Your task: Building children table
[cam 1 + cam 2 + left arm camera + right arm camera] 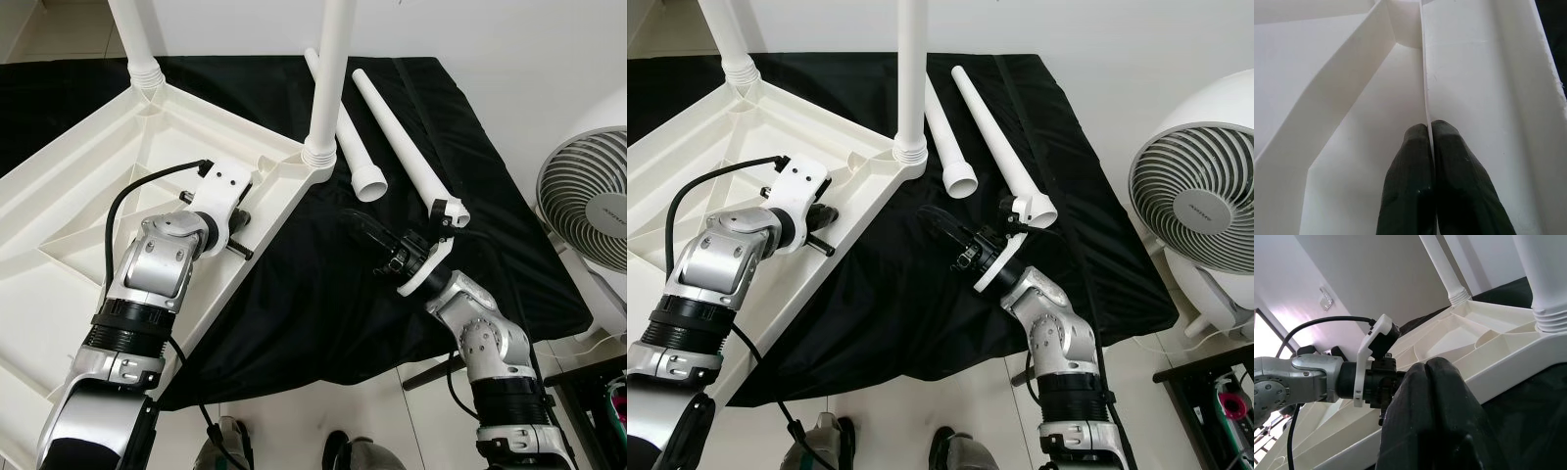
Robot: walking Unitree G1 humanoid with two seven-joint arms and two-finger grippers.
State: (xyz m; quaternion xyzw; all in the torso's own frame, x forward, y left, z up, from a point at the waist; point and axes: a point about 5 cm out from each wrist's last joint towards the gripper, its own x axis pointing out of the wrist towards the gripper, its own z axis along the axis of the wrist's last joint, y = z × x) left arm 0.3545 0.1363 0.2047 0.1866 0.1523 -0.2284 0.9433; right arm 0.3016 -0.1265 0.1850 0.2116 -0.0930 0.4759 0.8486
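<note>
— What are you holding?
— My left gripper (257, 217) is pinched on a rib of the upturned tabletop (69, 211); my right gripper (364, 231) is closed, empty, over the black cloth (323, 294).
— The loose legs (407, 147)?
— Toward the cloth's far edge. Probably light, stiff, slippery plastic; I'd grip mid-shaft, minding the fan (588, 201) off the cloth's right edge.

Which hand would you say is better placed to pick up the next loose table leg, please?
The right hand, probably: it hovers shut over the black cloth beside the loose legs. The left hand is pinching a rib of the upturned tabletop.
</note>
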